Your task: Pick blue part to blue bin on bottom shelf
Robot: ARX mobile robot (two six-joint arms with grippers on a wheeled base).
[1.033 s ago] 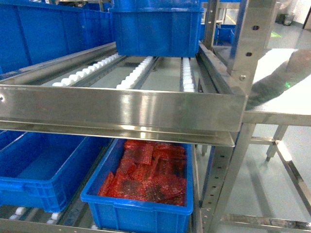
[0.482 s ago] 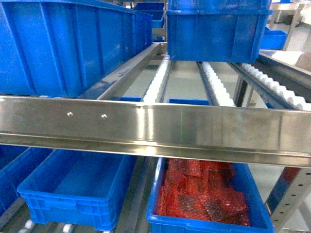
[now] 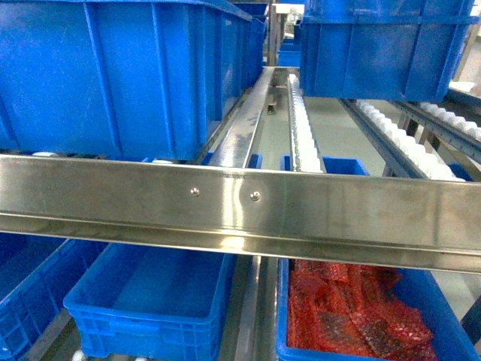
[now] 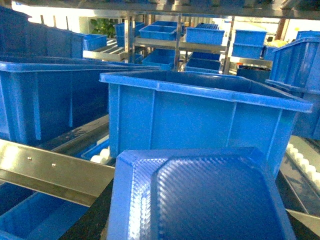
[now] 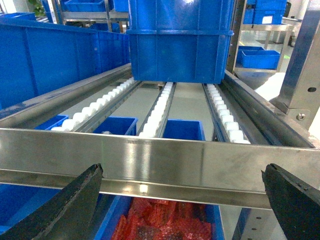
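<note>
Right tool [image 5: 182,192] wide open, empty.

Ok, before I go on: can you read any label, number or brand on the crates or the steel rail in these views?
None can be read.
Front steel rail: only two screws, no print.
Empty blue bin on the lower level: plain walls, no label.
Crate of red packets: the packets show dark patches, too blurred to read.
Blue part at the left pincer: textured face, no lettering.
</note>
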